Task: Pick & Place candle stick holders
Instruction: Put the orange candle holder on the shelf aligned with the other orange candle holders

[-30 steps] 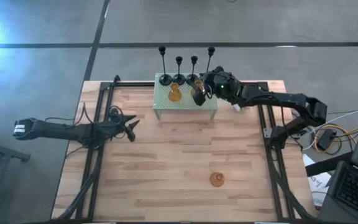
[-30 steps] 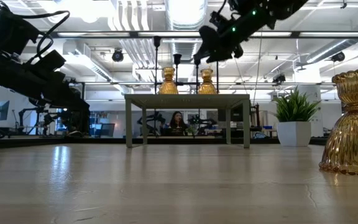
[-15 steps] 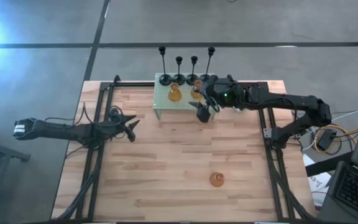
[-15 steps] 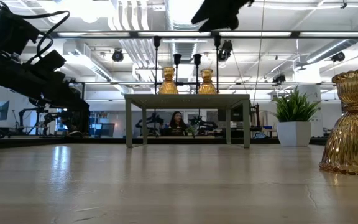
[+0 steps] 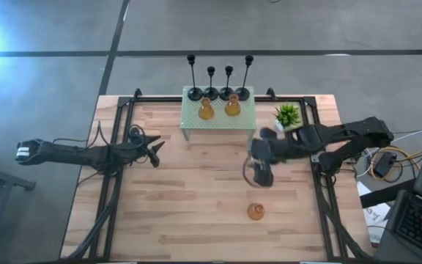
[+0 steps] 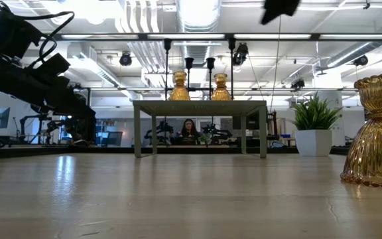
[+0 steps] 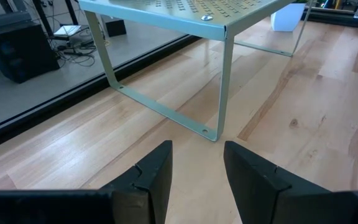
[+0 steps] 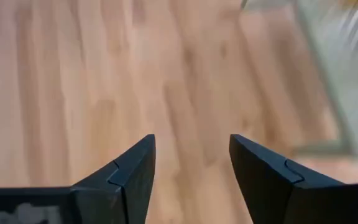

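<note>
Four black candle stick holders (image 5: 219, 92) stand in a row on their round bases along the far side of a pale green perforated stand (image 5: 218, 125). Two amber glass ones (image 5: 206, 110) (image 5: 232, 106) stand in front of them on the same stand. A third amber holder (image 5: 256, 211) stands on the table toward the near edge, and shows large in the low view (image 6: 377, 133). My right gripper (image 5: 258, 176) hangs open and empty above the table between the stand and that holder, pointing steeply down. My left gripper (image 5: 154, 149) waits open at the left, level with the stand's near leg (image 7: 225, 81).
A small green potted plant (image 5: 288, 115) in a white pot stands right of the stand. Black rails (image 5: 112, 183) run along the table's left and right sides. Bare wood lies between the stand and the near edge.
My right gripper has drawn away from the right amber holder on the stand, swung toward the table's near edge and stayed at about the same height, tipping from nearly level to steeply downward. Both amber holders stay upright on the stand.
</note>
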Robot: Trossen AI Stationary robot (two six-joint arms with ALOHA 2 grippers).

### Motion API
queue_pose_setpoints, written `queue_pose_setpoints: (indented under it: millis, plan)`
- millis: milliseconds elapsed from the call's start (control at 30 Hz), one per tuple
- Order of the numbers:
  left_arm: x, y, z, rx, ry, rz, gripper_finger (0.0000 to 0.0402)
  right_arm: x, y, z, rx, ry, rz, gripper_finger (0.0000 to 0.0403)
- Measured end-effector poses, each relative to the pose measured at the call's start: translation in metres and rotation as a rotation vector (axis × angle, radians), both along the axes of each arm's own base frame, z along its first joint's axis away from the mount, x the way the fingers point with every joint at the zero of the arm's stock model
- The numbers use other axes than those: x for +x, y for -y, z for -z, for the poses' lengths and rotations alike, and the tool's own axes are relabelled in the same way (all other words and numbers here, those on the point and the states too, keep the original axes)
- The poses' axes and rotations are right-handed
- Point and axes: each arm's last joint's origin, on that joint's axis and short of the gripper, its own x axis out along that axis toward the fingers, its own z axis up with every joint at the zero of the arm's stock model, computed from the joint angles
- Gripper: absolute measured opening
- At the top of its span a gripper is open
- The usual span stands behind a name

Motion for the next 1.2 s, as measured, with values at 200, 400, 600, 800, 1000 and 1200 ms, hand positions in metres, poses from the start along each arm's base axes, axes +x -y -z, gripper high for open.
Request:
queue_pose_setpoints:
  millis: [200, 400, 600, 800, 1000, 1200]
  plan:
    - [0.0, 0.0, 0.0, 0.0, 0.0, 0.0, 0.0149, -0.024, -0.042, 0.011, 0.056, -0.139, -0.001, 0.0186]
    - [0.0, 0.0, 0.0, 0.0, 0.0, 0.0, 0.0149, -0.05, -0.083, 0.027, 0.07, -0.182, -0.014, 0.0185]
    - [0.0, 0.0, 0.0, 0.0, 0.0, 0.0, 0.0149, -0.089, -0.129, 0.055, 0.014, -0.164, -0.042, 0.0185]
    - [0.0, 0.0, 0.0, 0.0, 0.0, 0.0, 0.0149, -0.122, -0.157, 0.089, -0.008, -0.028, -0.038, 0.0185]
    - [0.0, 0.0, 0.0, 0.0, 0.0, 0.0, 0.0149, -0.136, -0.16, 0.136, 0.047, 0.013, 0.009, 0.0185]
    - [0.0, 0.0, 0.0, 0.0, 0.0, 0.0, 0.0149, -0.136, -0.157, 0.172, 0.092, 0.17, 0.014, 0.0183]
